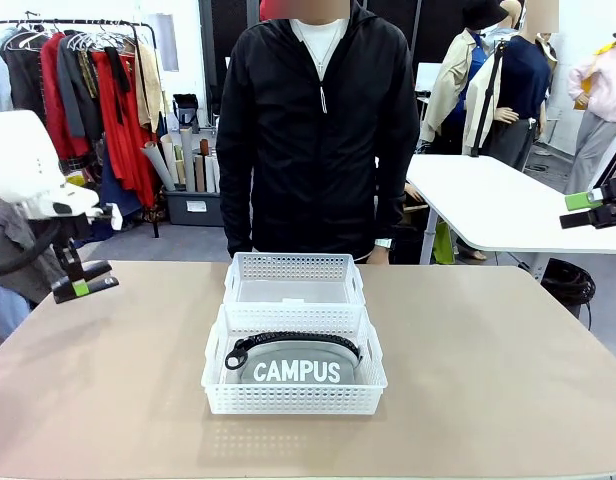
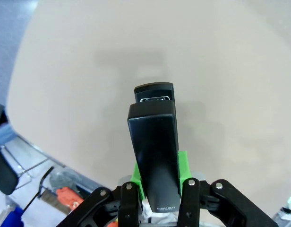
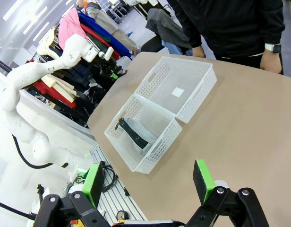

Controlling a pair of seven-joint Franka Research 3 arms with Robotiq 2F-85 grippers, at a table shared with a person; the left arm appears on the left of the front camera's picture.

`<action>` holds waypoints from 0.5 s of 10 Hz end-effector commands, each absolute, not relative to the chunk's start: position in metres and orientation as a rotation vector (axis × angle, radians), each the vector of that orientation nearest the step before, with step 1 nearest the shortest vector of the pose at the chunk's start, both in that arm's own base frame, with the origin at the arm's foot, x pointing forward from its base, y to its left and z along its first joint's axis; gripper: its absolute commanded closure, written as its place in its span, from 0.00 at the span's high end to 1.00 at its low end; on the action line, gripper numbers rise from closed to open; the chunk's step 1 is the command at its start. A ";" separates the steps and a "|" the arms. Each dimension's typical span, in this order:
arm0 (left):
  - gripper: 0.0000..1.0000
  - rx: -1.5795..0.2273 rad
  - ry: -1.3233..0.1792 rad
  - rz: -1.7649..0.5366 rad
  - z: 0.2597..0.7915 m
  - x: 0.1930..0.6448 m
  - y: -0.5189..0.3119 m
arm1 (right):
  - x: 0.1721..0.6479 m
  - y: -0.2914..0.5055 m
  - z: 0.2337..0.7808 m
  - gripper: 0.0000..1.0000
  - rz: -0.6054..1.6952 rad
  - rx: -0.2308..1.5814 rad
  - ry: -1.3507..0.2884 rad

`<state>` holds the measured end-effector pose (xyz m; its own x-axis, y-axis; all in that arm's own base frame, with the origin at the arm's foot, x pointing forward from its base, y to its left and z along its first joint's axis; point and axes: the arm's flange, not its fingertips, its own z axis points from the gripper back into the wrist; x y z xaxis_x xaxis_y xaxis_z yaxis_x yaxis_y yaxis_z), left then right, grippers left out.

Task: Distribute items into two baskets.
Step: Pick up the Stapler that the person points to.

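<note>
Near basket point(image 1: 293, 398) holding grey CAMPUS pouch point(image 1: 296, 368), far basket point(image 1: 293, 267) touching behind it, left gripper point(image 1: 84, 286) pinching black stapler point(image 2: 154, 146) above table point(image 1: 488, 380), baskets well to its right, right gripper point(image 3: 148, 178) spread wide, baskets well to its left

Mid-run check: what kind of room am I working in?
Probably an indoor workshop or lab: a clothes rack of hanging garments, rolls of material standing by a bin, and a white table behind the person.
</note>
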<state>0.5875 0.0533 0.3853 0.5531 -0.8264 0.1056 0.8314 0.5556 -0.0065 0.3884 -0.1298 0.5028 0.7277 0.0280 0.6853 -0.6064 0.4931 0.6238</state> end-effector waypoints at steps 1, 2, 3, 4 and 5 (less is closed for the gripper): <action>0.00 -0.028 -0.101 -1.005 0.418 0.574 0.060 | 0.388 -0.129 0.504 1.00 0.424 0.994 -0.671; 0.00 -0.028 -0.100 -1.035 0.439 0.566 0.058 | 0.388 -0.129 0.504 1.00 0.424 0.994 -0.671; 0.00 -0.041 -0.081 -1.068 0.454 0.563 0.056 | 0.388 -0.129 0.504 1.00 0.424 0.994 -0.671; 0.00 -0.033 -0.068 -1.098 0.468 0.563 0.051 | 0.388 -0.129 0.504 1.00 0.424 0.994 -0.671; 0.00 -0.025 -0.057 -1.137 0.480 0.560 0.045 | 0.388 -0.129 0.504 1.00 0.424 0.994 -0.671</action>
<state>0.5582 0.0450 0.4716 0.4666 -0.8798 0.0901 0.8832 0.4689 0.0047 0.3884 -0.1297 0.5028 0.7278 0.0280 0.6853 -0.6064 0.4931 0.6239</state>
